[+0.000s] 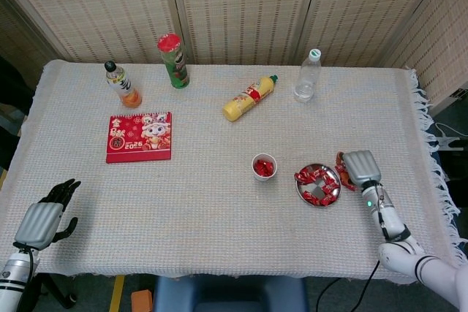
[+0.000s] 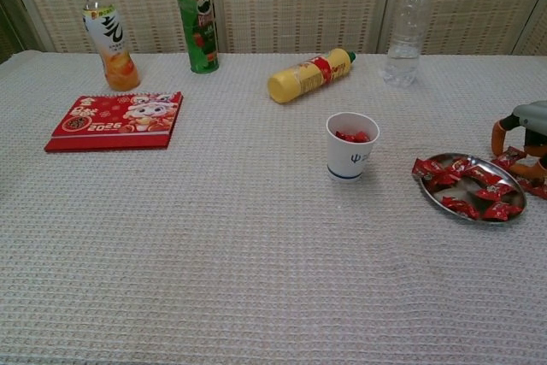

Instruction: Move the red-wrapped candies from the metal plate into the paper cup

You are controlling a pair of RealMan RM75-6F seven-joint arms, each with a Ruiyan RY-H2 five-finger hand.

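Shiny round metal plate holds our crinkly red-wrapped candies; right hand pinches one at its rim; left hand hangs slack-fingered above the table.

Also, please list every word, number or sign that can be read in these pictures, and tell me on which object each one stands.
"2026": on the red booklet, beside a cartoon figure; its other characters are too small to read.
A blue mark like "ψ": on the paper cup.
Green can: brand print too blurred to read.
Orange drink bottle: dark characters, unreadable.
Yellow bottle: red label, unreadable.
Clear bottle: no text visible.
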